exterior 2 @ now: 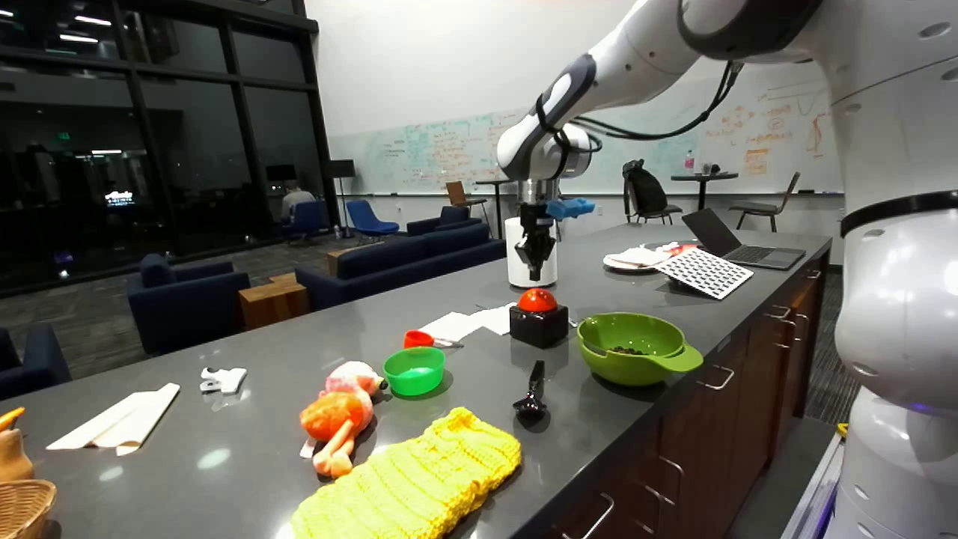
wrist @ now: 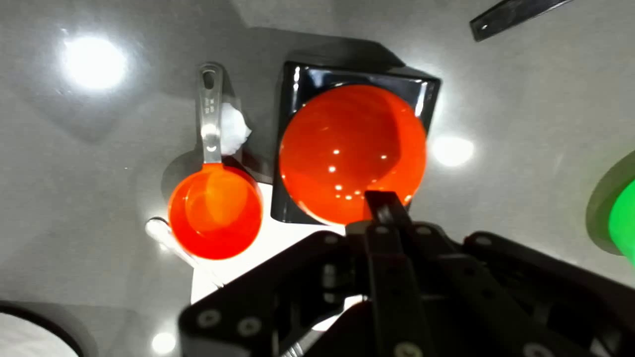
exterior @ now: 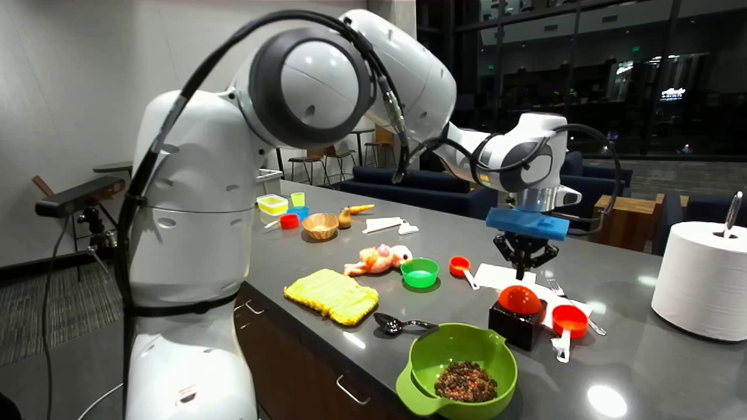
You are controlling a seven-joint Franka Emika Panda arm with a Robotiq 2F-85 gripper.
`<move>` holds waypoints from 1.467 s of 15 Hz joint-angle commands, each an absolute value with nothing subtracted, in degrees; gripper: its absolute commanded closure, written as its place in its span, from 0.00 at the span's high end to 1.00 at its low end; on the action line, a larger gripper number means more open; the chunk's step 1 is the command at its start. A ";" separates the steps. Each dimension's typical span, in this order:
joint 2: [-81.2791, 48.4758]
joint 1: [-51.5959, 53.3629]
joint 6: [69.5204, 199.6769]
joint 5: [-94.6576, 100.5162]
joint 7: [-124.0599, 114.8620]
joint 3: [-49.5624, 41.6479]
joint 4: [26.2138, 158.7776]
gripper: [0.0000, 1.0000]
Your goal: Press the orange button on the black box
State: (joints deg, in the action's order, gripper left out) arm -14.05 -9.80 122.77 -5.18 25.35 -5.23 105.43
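The orange button is a round dome on top of the small black box on the counter. Both also show in an exterior view, button and box. In the wrist view the button covers most of the box's top. My gripper points down just above the button, with a small gap between fingertips and dome in both exterior views. In the wrist view the fingertips are together, empty, and overlap the button's lower right edge.
A red measuring cup and a fork lie beside the box. The large green bowl holding peppercorns and a black spoon are near the counter's front edge. A paper towel roll stands farther off.
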 commanded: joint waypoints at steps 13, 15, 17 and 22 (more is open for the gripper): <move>16.41 -2.83 114.54 -3.44 14.08 -3.64 124.98 0.44; 17.48 -1.70 117.41 -2.69 13.57 -2.74 129.42 0.58; 18.30 -0.60 120.12 -1.72 13.47 -1.51 133.46 0.72; 20.62 1.12 128.59 8.37 5.87 4.24 141.96 1.00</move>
State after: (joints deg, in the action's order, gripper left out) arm 16.71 0.44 124.51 2.51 11.51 1.37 136.70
